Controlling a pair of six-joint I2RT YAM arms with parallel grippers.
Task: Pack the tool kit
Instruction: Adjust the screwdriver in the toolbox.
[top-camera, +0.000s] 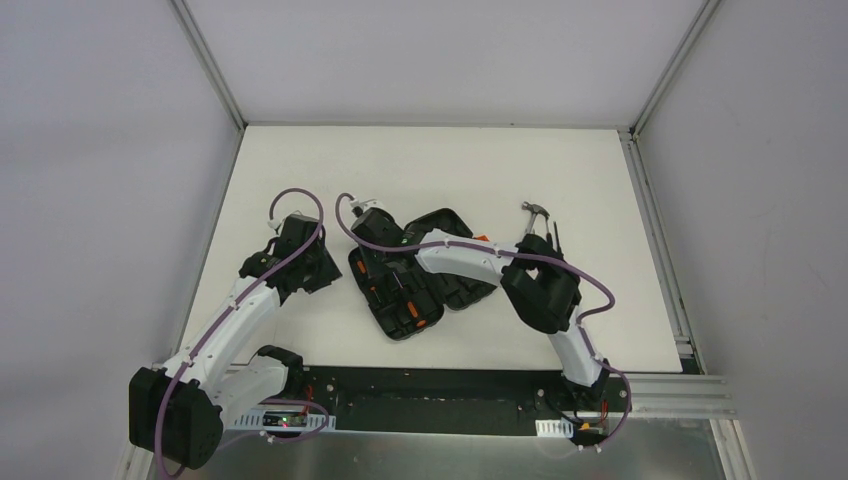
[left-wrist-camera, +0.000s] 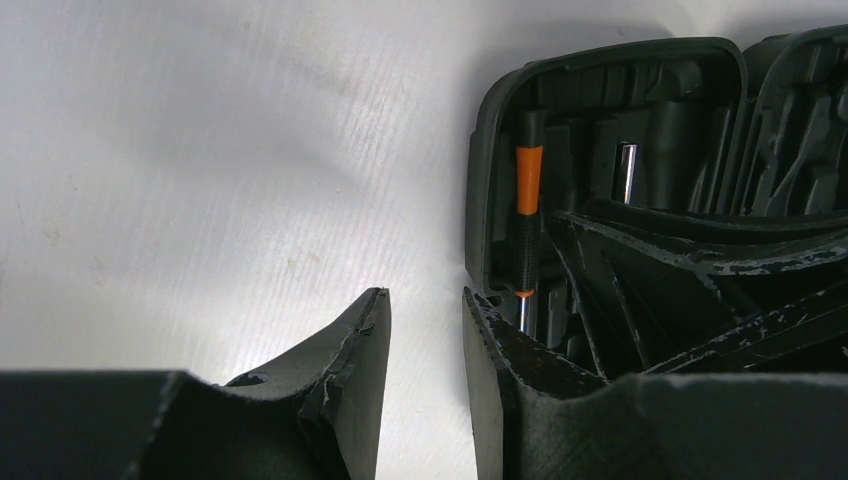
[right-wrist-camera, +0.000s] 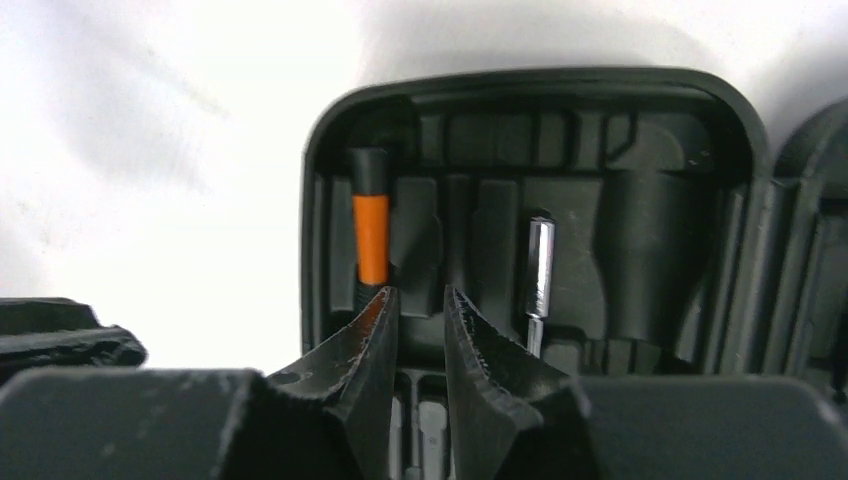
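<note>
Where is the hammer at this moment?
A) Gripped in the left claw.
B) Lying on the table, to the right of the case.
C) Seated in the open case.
B: the hammer lies on the white table, right of the open case and apart from it.

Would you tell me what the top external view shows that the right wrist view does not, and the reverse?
Only the top external view shows the hammer lying on the table right of the case, outside it, plus the left arm and right arm. Only the right wrist view shows the moulded slots close up: a screwdriver with an orange band seated at the left, a bare metal shaft further right, and the right gripper, jaws slightly apart and empty. Both show the open black case.
</note>
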